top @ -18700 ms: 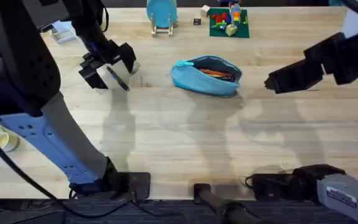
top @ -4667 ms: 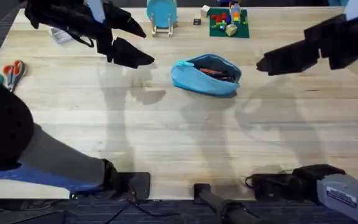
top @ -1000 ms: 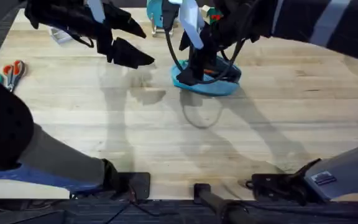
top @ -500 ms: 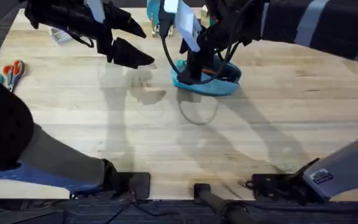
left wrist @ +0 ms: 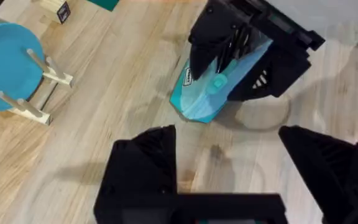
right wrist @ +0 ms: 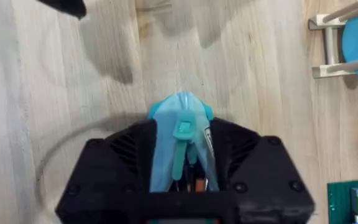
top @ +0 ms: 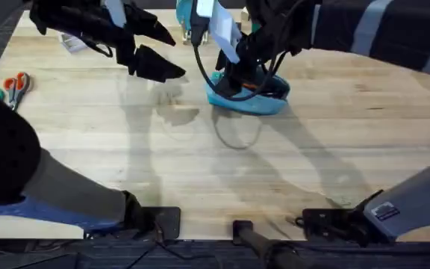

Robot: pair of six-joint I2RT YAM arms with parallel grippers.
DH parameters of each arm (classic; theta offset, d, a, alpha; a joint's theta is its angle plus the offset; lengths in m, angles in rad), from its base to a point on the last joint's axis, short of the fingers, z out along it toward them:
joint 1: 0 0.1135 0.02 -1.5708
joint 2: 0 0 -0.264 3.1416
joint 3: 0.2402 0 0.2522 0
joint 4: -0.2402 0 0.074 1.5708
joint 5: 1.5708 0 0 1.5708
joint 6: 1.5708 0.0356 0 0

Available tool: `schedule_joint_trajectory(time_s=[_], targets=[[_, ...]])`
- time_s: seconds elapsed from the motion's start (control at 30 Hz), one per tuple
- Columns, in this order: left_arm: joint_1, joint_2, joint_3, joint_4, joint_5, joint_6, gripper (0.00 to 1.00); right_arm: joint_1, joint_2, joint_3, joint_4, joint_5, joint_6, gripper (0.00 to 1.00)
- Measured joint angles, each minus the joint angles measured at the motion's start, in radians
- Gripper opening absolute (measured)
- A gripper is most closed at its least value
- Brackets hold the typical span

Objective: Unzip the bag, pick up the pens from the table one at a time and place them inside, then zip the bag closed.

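The light blue bag (top: 258,99) lies on the table (top: 200,172) at the back centre, its top gaping over a dark inside. My right gripper (top: 225,87) reaches across to the bag's left end. In the right wrist view the black fingers (right wrist: 120,162) pinch the bag (right wrist: 166,143) from both sides, with the pale teal zipper pull (right wrist: 182,129) between the tips of this gripper (right wrist: 180,134). My left gripper (top: 172,54) hangs open and empty above the table to the bag's left. From the left wrist, the right gripper (left wrist: 219,68) sits over the bag (left wrist: 201,102). The pens are in view inside the bag.
A round blue disc on a wooden stand (top: 193,15) and a green plate with toy bricks (top: 275,28) stand behind the bag. Orange-handled scissors (top: 15,84) lie at the left edge. A thin cable loop (top: 237,136) hangs in front of the bag.
The right arm has swung in from the right side to the bag's left end and closed around it, holding still in the last half second. The left arm has risen from near the table.
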Motion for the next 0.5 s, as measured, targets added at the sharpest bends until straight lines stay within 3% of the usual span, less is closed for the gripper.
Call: schedule_joint_trajectory(time_s=[0.27,0.5], targets=[[0.0,0.0,0.0,0.0,0.0,0.0,0.993,0.0,0.0,0.0,0.003,0.001,0.0,0.249],[0.0,0.0,0.0,0.0,0.0,0.0,0.993,0.0,0.0,0.0,0.003,0.003,0.0,0.121]])
